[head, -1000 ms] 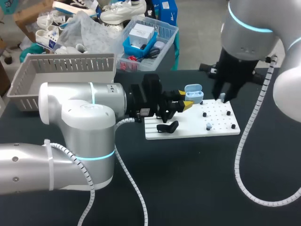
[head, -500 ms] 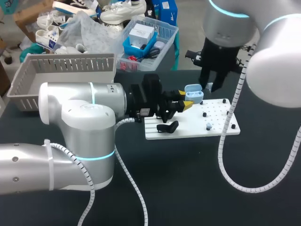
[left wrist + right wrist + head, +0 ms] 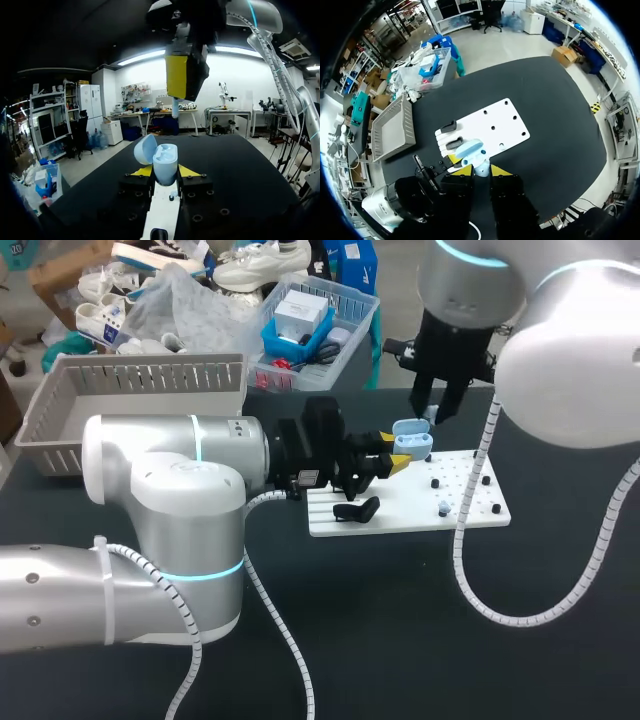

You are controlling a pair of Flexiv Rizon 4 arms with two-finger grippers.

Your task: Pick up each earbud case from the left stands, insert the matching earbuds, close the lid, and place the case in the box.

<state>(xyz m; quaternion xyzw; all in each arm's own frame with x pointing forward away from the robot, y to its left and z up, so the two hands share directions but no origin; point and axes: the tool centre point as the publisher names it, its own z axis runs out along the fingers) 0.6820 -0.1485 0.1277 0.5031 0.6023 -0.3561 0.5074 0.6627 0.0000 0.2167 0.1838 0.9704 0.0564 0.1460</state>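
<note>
Our right gripper (image 3: 431,414), pinching an earbud (image 3: 175,107), hangs straight above the open case (image 3: 411,439), which our left gripper (image 3: 165,172) squeezes tight.

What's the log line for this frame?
left gripper: shut on earbud case, lid open | right gripper: shut on earbud, above earbud case | step: insertion pending

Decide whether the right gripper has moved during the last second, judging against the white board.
Yes. The right gripper, holding an earbud, moved leftward from over the white board's right part to just above the open blue case.
</note>
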